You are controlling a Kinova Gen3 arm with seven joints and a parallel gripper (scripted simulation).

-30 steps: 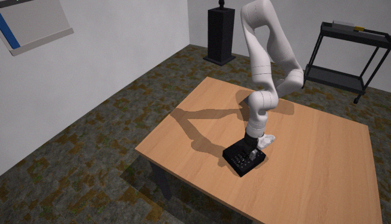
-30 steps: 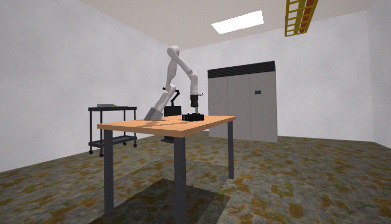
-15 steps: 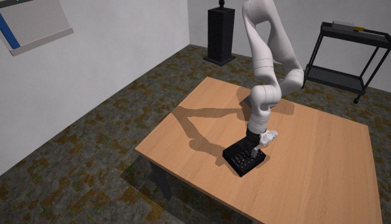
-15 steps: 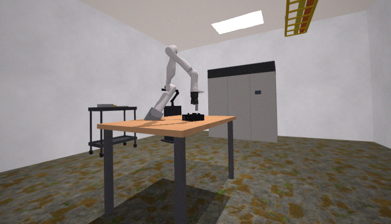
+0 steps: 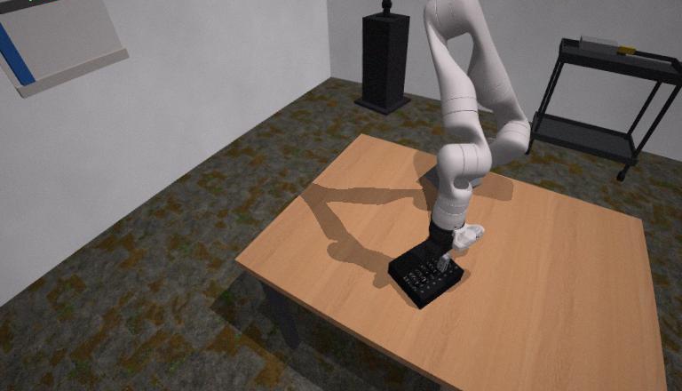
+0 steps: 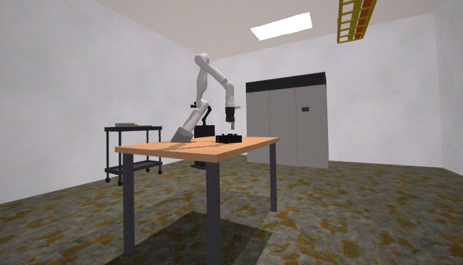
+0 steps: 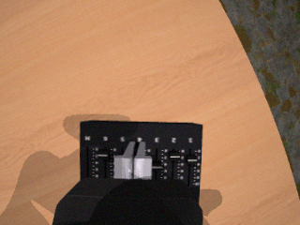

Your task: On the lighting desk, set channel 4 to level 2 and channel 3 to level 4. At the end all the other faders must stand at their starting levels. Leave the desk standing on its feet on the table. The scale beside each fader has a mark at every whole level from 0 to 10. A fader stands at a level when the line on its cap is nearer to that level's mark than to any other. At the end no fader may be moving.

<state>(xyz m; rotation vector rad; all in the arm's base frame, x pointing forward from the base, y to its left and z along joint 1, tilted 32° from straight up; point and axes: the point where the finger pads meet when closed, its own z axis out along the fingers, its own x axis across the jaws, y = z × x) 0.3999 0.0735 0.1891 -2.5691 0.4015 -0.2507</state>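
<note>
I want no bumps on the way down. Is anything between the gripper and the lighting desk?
Nothing visible. The gripper, shut on nothing, hangs above the lighting desk with only open air between them.

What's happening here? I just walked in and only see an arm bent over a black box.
A white robot arm is working a small black lighting desk that stands on a wooden table. Its gripper is shut with nothing between the fingers and hangs just above the desk, over the row of faders. From the side it is clear of the desk top. The fader levels are too small to read.
</note>
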